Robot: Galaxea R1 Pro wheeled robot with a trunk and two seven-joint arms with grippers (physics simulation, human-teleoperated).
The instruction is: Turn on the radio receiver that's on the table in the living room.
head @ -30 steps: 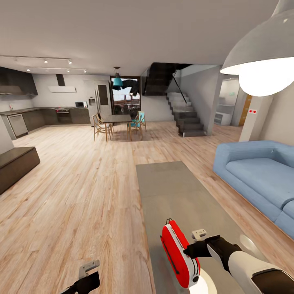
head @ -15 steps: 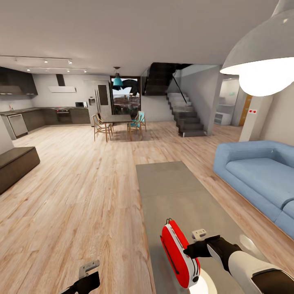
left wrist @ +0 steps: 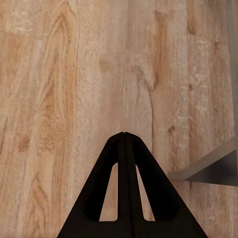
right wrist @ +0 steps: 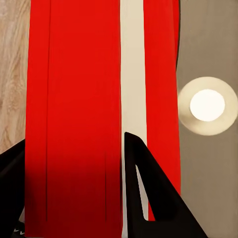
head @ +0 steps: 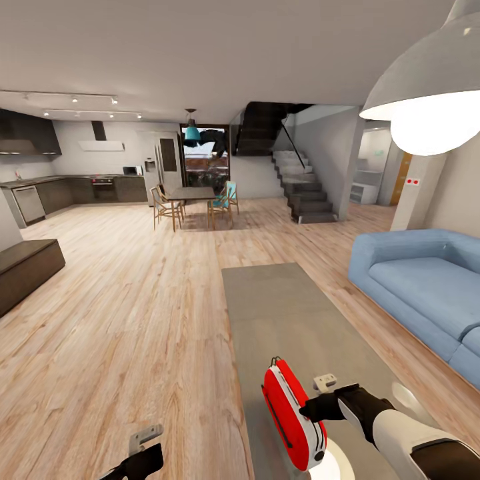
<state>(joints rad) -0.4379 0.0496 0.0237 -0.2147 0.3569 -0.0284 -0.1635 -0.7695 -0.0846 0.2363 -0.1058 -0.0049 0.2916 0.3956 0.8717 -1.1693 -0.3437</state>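
Fingers of the right gripper (right wrist: 74, 188) straddle the radio receiver (head: 291, 413), clasping it on edge at the near end of the table (head: 287, 313), toward six o'clock in the head view. The arm enters from five o'clock, wrist level. Left gripper (left wrist: 124, 135) is clenched above plank floor (head: 127, 313) at seven o'clock. Bare tabletop runs toward twelve; the sofa (head: 420, 287) flanks at three.

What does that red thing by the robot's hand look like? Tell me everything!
The slim red radio receiver with rounded corners has white trim along its edge and a dark strip down one side. It looks like smooth plastic. It stands up on its edge at the near end of the long grey glossy coffee table. In the right wrist view, the right end effector has a black finger on either side of it, gripping it.
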